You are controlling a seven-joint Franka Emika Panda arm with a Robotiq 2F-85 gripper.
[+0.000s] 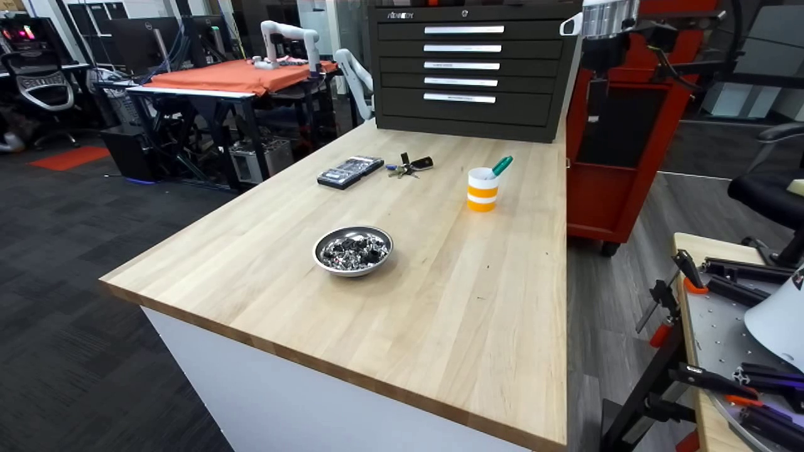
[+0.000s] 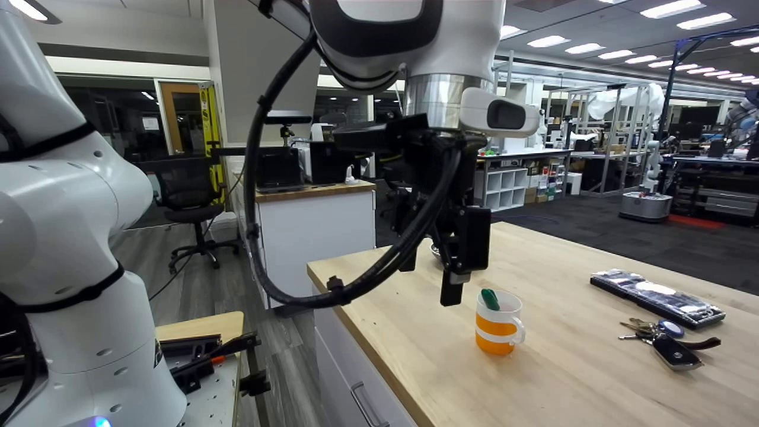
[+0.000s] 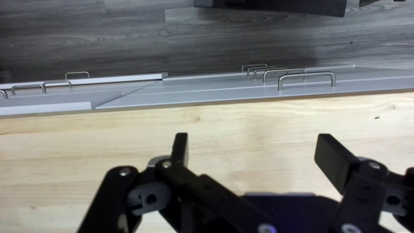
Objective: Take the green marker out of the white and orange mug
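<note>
Dark carpet lies left of wooden worktop, in an exterior view; drawer chest at far end; green marker leaning in mug. Pincer above, spread wide.

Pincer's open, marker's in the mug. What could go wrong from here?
1. Only part of the green marker pokes out of the white and orange mug, so the pincer could clip the mug and tip it.
2. The marker leans; pulled straight up, it might drag on the mug.
3. Neither shows in the wrist view, so alignment may be off.
</note>
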